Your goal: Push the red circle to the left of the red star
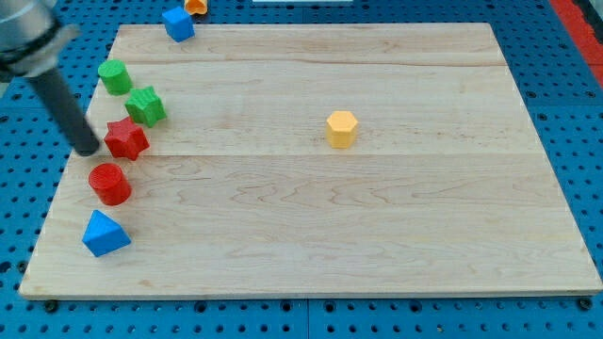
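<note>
No jaws; my tip (88, 148) beside red star (125, 139), above red circle (109, 183); wooden board (377, 226).

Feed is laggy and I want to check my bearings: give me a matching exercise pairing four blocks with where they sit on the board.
Blocks:
1. red plastic star block
2. red plastic cylinder block
3. yellow plastic hexagon block
4. blue plastic triangle block

Places:
A. alone near mid-board
B. beside my tip
C. nearest the view's bottom-left corner
D. just below the star

Pairs: 1-B, 2-D, 3-A, 4-C

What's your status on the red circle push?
My tip just left of red star. Red circle below star, not yet left. Blue triangle below circle.
</note>
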